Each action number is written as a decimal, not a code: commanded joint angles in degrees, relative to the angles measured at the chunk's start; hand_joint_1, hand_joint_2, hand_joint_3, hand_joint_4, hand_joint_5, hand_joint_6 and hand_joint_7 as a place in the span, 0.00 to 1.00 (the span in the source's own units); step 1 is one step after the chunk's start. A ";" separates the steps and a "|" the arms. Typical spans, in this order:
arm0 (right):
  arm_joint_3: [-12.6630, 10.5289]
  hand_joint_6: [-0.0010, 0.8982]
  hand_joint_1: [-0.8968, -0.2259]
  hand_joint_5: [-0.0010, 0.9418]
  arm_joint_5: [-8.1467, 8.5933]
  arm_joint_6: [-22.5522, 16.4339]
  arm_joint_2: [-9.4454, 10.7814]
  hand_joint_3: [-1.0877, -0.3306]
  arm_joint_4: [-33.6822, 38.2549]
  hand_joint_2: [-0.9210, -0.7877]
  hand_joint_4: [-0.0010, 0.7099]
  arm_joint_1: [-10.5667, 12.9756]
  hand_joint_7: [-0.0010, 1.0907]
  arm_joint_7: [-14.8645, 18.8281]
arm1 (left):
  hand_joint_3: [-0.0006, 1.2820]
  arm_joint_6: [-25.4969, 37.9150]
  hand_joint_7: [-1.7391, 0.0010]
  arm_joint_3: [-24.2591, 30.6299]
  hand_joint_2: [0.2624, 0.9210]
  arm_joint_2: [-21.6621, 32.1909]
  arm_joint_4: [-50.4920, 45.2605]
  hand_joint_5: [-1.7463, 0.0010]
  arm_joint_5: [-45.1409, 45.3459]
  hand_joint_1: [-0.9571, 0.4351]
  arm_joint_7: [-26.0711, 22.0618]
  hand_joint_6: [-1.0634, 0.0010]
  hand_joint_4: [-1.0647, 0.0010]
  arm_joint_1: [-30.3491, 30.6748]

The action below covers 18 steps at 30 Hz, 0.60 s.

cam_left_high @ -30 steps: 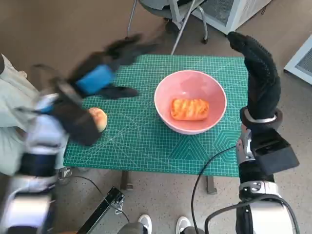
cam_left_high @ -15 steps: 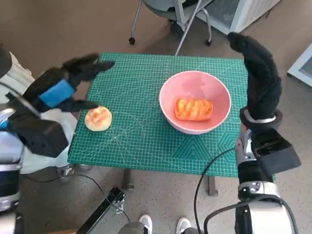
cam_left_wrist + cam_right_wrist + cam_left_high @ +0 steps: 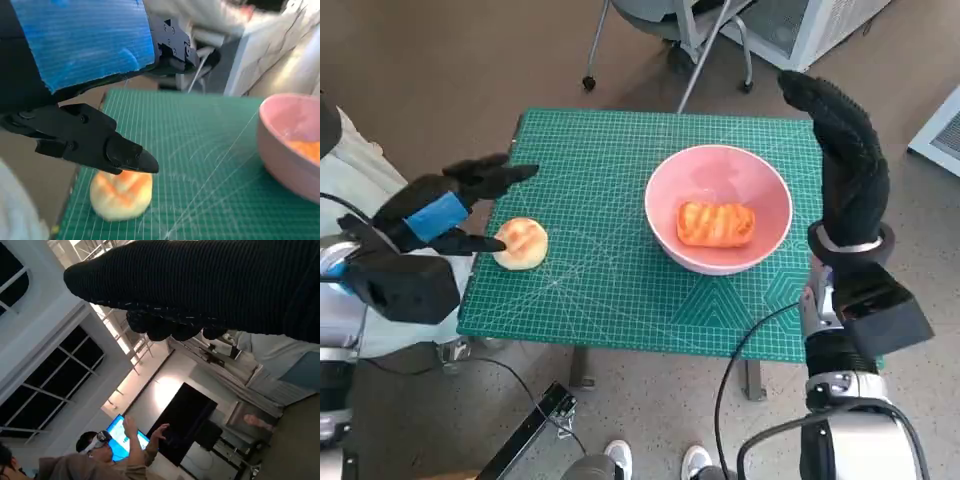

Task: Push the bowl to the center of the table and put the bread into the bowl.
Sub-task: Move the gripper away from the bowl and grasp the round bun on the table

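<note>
While we look down from the head view, we see the pink bowl sitting on the green cutting mat that covers the counter, a little to the right of the middle. One piece of bread, an orange striped pastry, lies inside the bowl. A second, round bread roll rests on the mat near its left edge, well apart from the bowl.

Our left hand hovers at that left edge with its fingers spread apart and nothing held. One lower finger points at the roll and comes just beside it; in the left wrist view that fingertip hangs right over the roll, though we cannot tell whether it touches. The bowl's rim shows at the right side of that picture.

Our right hand is raised upright beside the bowl's right side, close to the mat's right edge, holding nothing; its gloved fingers look extended together. In the right wrist view the glove fills the top, and a person wearing a headset shows beyond it.
</note>
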 commanded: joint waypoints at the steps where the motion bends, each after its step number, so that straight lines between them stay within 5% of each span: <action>1: -0.28 0.03 0.47 0.00 -0.25 0.18 -0.36 0.54 0.68 0.00 0.47 0.76 0.74 0.13 | 0.00 1.23 0.98 -2.75 0.82 -1.61 4.47 1.00 2.62 0.58 0.32 0.67 0.78 -2.40; 18: -0.10 0.03 0.50 0.00 0.37 0.93 -0.65 0.53 -1.42 0.00 0.46 1.50 0.75 0.57 | 0.01 6.25 0.99 -13.14 0.85 -7.71 27.32 0.99 12.11 0.60 1.65 0.68 0.78 -13.03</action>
